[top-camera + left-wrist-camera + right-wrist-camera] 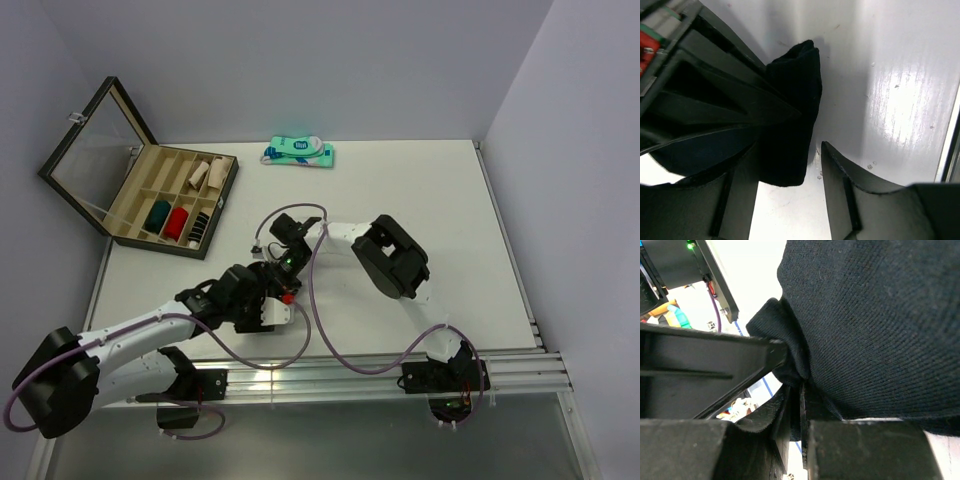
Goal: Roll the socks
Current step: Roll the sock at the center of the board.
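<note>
- Socks (792,100): bunched into one dark wad near the middle of the white tabletop (900,100), where both arms meet.
- Right fingers (810,427): clamped tight on a fold at the wad's edge. Treat that pinch as the anchor and avoid tugging sideways.
- Left fingers (837,170): spread wide, gripping nothing, set either side of the wad's end. Lower squarely, close on the full thickness, then turn toward the pinned fold so the roll tightens instead of sliding.
- Probably mid-roll, so watch for a loose end slipping free.
- Looks soft and thick, in a fine knit, black or near it, folded over itself with a rounded end.
- Cannot tell green sock from black here, and no printed figure shows.
</note>
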Tool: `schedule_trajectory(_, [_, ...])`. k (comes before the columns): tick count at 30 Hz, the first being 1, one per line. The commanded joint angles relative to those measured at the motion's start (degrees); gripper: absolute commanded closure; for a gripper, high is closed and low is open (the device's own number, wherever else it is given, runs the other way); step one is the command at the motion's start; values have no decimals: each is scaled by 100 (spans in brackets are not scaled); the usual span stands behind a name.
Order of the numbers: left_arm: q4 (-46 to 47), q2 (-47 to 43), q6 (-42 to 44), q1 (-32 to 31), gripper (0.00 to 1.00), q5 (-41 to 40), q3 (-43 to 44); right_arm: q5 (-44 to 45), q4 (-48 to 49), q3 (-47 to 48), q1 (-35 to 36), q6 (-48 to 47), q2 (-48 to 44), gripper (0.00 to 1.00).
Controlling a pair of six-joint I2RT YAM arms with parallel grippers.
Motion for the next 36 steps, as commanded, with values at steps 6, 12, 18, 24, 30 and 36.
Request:
schedule_trajectory(6, [325,558,-208,-29,72,-41,78,796,188,-723,-44,0,-179,78])
schedule_trajectory(12, [115,646,-305,-3,97,187,174,1050,1154,-1610,-79,631,-979,69])
schedule_trajectory(18, [-499,646,37,312,100,977,394,1681,2507,-3032,-325,1598,-2050,66])
schedule_trajectory(24, [-1167,1049,642,971,100,1804,816,2535,3738,-4510,-633,2407,-3290,60])
schedule_trajectory(30, [-1756,1742,1108,1455,100,2313,1385,3704,4187,-5233,-616,2277,-4564,60])
schedule_trajectory(36, [-3444,2841,2118,2097,100,3332,2370,4610,4959,-5936,-247,1987,-6021,57])
